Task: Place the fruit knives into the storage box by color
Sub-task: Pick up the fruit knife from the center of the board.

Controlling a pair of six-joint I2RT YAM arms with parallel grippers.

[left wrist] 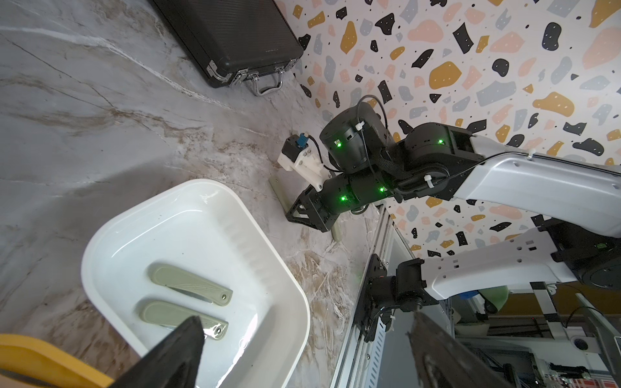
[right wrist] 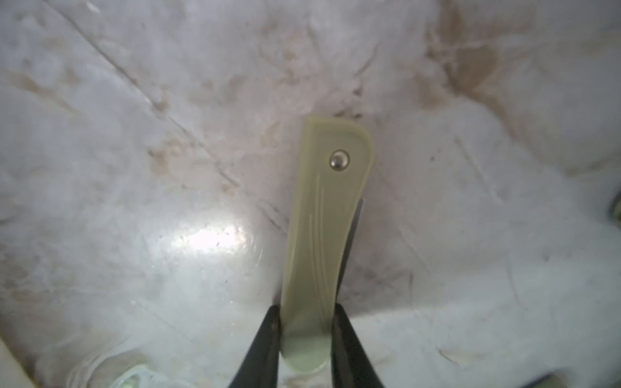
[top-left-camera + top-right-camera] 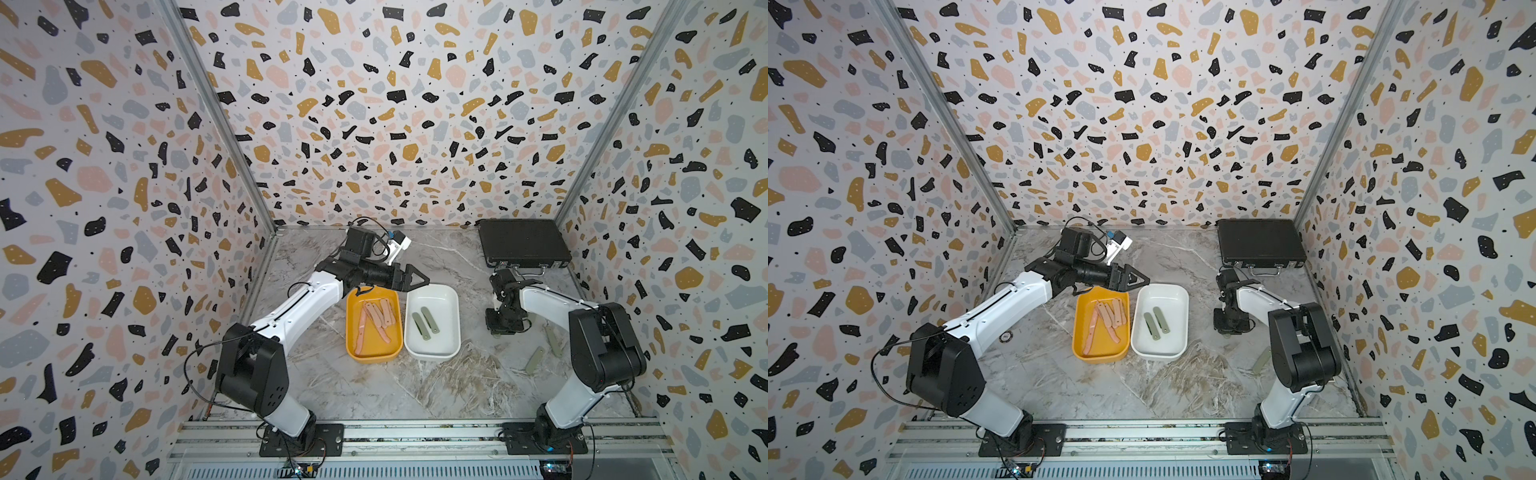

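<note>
Pinching the rounded end of a slim sage-green plastic fruit knife (image 2: 322,218) lying on the grey marbled tabletop (image 2: 134,168), near the glossy white tray (image 3: 432,355), the right gripper (image 2: 305,322) clamps something likely light, stiff and slick, best held across its width; the left gripper (image 3: 417,279) hangs open.

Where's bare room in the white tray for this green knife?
White rectangular tray: bare along the wall nearest the right arm and across its far end; the open left gripper hangs close there. Two sage green knives crowd the orange tray's side.
</note>
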